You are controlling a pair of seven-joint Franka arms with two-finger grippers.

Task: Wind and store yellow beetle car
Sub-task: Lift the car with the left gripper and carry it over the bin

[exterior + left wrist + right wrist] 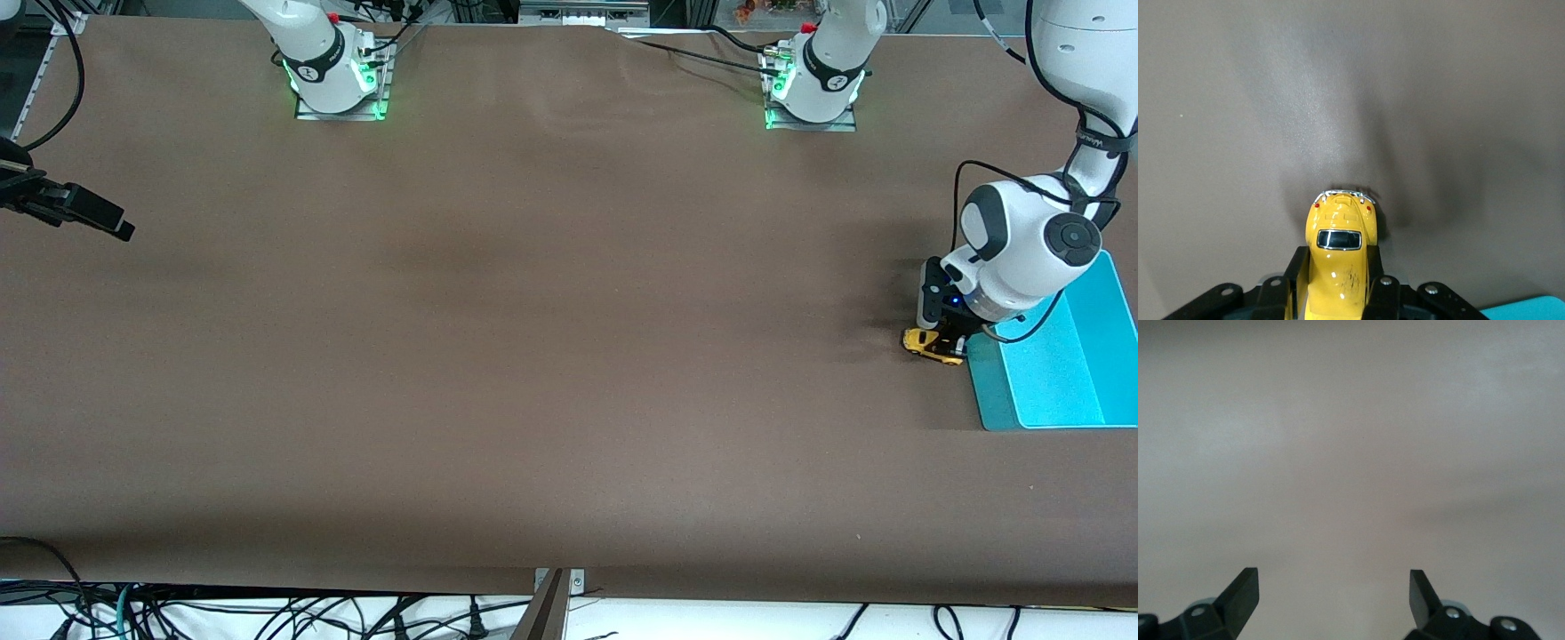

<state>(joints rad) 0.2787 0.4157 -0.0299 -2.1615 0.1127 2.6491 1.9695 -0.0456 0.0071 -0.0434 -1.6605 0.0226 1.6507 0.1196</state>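
Left gripper (1338,293) clamps yellow beetle car (932,345) on table beside teal bin (1058,373) (likely for winding); right gripper (1335,593) waits, fingers spread, empty.

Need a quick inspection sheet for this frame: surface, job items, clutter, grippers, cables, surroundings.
Surface: brown table, bare over most of its area.
Job's things: yellow beetle car on the table at the left arm's end, beside the turquoise bin; the bin's visible inside holds nothing.
Clutter: nothing seen.
Grippers: left gripper low at the table, fingers shut on the car's sides. Right gripper open, nothing between its fingers, waiting at the right arm's end of the table.
Cables: black cable lying on the table between the two bases; a loop runs down the left arm.
Surroundings: loose wires below the table edge nearest the front camera.
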